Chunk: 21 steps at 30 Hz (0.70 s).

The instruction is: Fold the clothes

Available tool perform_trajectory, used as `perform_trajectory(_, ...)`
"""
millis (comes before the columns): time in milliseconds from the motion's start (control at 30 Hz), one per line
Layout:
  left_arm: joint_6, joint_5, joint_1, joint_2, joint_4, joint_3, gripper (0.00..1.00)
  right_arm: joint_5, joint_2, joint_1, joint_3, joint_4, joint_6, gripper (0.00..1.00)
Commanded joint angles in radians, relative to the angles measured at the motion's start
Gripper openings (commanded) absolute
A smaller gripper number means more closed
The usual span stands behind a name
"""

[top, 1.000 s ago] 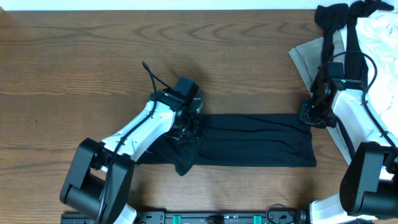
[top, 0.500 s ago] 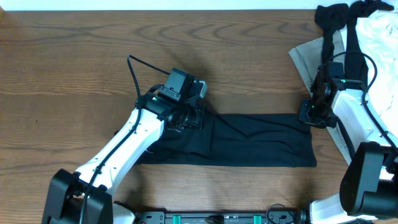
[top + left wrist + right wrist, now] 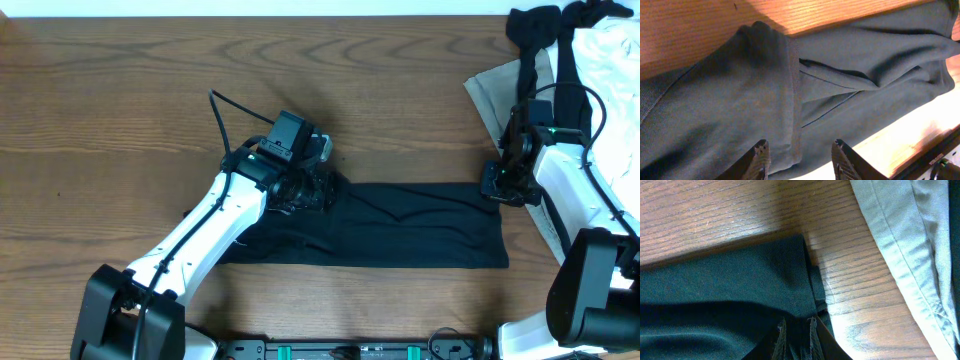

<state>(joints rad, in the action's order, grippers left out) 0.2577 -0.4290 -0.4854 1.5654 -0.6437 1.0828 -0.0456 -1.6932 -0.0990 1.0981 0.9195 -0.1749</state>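
A dark garment (image 3: pixel 400 225) lies flat along the table's front, folded into a long band. My left gripper (image 3: pixel 318 190) is open over its upper left part; the left wrist view shows the open jaws (image 3: pixel 801 157) just above a folded hem of the garment (image 3: pixel 740 95). My right gripper (image 3: pixel 497 187) is slightly open above the garment's upper right corner, and the right wrist view shows the jaws (image 3: pixel 796 330) slightly apart above the dark cloth (image 3: pixel 730 280) at its edge.
A pile of other clothes sits at the back right: a pale beige piece (image 3: pixel 500 95), also in the right wrist view (image 3: pixel 905 240), black items (image 3: pixel 540 30) and a white one (image 3: pixel 610 60). Bare wooden table (image 3: pixel 150 90) lies to the left and behind.
My left gripper let go of the garment's left end and lifted back toward the upper left edge. The bunched left part now lies flat. The right arm has not moved.
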Motion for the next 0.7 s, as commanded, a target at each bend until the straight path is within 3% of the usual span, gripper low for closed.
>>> perform_trajectory(0,-0.013,0.041,0.002,0.010,-0.005,0.000,0.43,-0.006,-0.002,-0.005,-0.003,0.000,-0.004,0.17)
perform_trajectory(100,-0.012,0.076,0.002,0.010,-0.014,-0.025,0.43,-0.002,-0.002,-0.005,-0.003,0.000,-0.004,0.18)
perform_trajectory(200,-0.013,0.076,0.002,0.011,-0.013,-0.050,0.44,-0.002,-0.002,-0.005,-0.003,-0.001,-0.004,0.26)
perform_trajectory(400,-0.011,0.081,0.002,0.016,-0.007,-0.060,0.44,0.001,-0.002,-0.005,-0.003,-0.003,-0.004,0.26)
perform_trajectory(500,0.030,0.072,0.002,0.016,-0.060,-0.060,0.49,0.001,-0.002,-0.005,-0.003,-0.002,-0.003,0.26)
perform_trajectory(667,0.052,0.079,0.002,0.016,-0.158,-0.060,0.48,0.001,-0.002,-0.005,-0.003,-0.004,-0.004,0.26)
